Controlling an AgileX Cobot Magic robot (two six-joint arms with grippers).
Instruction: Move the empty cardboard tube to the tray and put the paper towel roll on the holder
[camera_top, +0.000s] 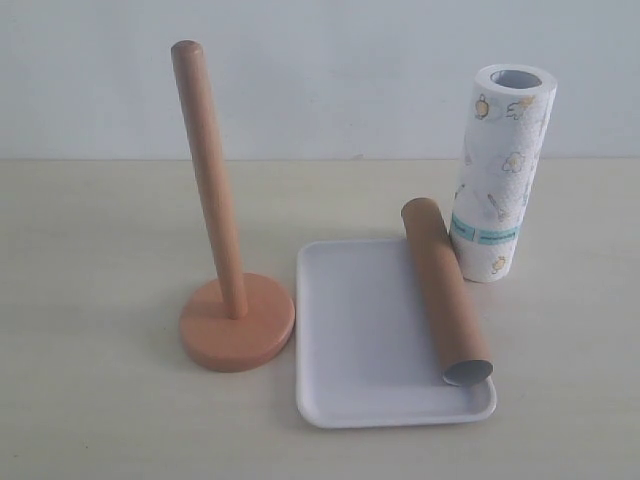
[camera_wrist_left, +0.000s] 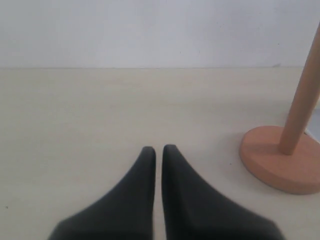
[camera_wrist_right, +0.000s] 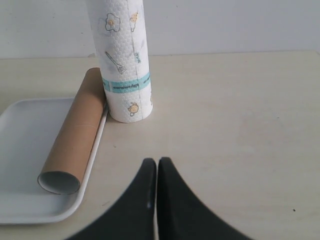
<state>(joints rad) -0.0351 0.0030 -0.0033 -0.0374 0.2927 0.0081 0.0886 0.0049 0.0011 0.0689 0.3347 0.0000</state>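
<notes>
The empty cardboard tube, smooth and brown with a grey-lined open end, is found lying in the tray along its right rim. Its far end is against or just beside the paper towel roll. The tray is flat, white and round-cornered. The embossed roll stands upright at its far right corner. The wooden holder stands just left of the tray. The left gripper and right gripper are seen closed on nothing, over open table.
</notes>
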